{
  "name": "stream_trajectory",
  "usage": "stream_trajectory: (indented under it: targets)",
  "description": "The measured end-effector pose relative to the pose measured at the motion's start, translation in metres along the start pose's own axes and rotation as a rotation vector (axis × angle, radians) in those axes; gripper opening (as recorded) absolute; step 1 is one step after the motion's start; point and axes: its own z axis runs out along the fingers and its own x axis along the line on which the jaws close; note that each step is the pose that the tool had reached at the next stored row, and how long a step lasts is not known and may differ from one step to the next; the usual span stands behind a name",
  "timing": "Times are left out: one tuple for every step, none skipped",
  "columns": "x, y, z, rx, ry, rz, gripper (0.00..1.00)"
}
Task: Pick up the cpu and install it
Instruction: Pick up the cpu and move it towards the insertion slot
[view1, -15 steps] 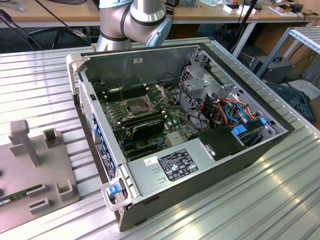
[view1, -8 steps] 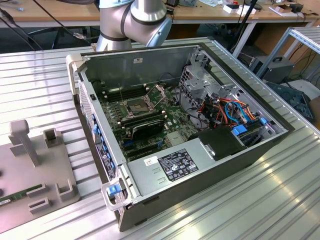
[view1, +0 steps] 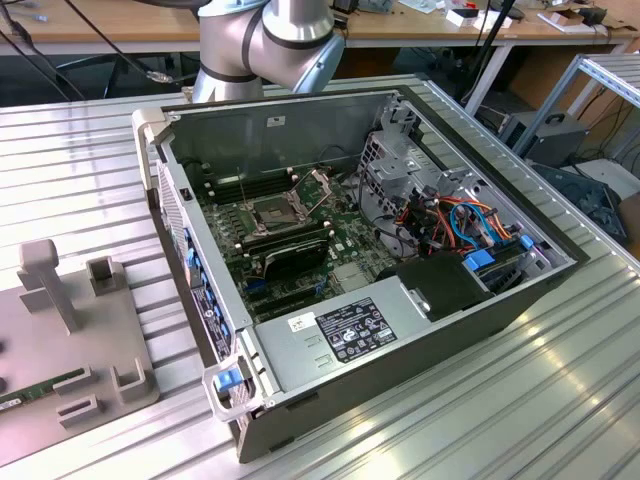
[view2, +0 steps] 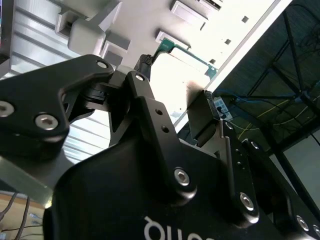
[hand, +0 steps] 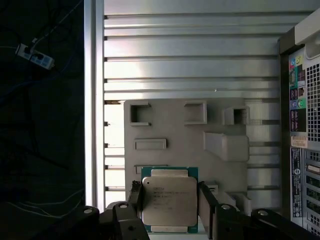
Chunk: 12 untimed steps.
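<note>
The two black fingers (hand: 206, 205) of the gripper (hand: 169, 189) are clamped on a small flat square cpu (hand: 169, 202), one finger against each of two opposite edges. The gripper points straight down, its linkage bars spread to either side in the second wrist view. The cpu has a dull silver-grey metal face with faint print, set on a thin green board that shows as a narrow rim around it. It sits level between the fingertips, face towards the first wrist camera, held in the air above a pale grey fixture plate with raised block-shaped holders (hand: 175, 130). That plate lies on a ribbed aluminium table (hand: 190, 60) at the exterior view's left, and a long green memory stick (view1: 30, 388) lies in one of its holders. Just beside the plate stands an open grey computer case (view1: 380, 250), with a square dark socket with a raised metal frame (view1: 275, 212) on its board. The silver-grey jointed arm (view1: 270, 40) rises at the far side of the case.
</note>
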Motion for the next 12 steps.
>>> stream_trajectory:
  targets:
    - [-0.0017,0.0,-0.0001,0.0001,0.0001,0.0,0.54]
    - [-0.0045,0.0001,-0.0002,0.0001,0.0001,0.0,0.54]
    - [-0.0085,0.0001,-0.0003,0.0001,0.0001,0.0,0.54]
    - [-0.0107,0.0002,-0.0003,0.0001,0.0,0.0,0.54]
    - [-0.0125,0.0002,-0.0004,0.0001,0.0,0.0,0.54]
    - [-0.0153,0.0003,-0.0004,0.0001,0.0,0.0,0.54]
    - [-0.017,0.0003,-0.0005,0.0001,0.0001,0.0,0.54]
    - [-0.0196,0.0003,-0.0006,0.0001,0.0001,0.0,0.54]
    - [-0.0214,0.0004,-0.0007,0.0001,0.0001,0.0,0.54]
    - [-0.0231,0.0004,-0.0008,0.0001,0.0001,0.0,0.54]
    - [-0.0264,0.0004,-0.0008,0.0001,0.0001,0.0,0.54]
    - [-0.0288,0.0005,-0.0009,0.0001,0.0,0.0,0.54]
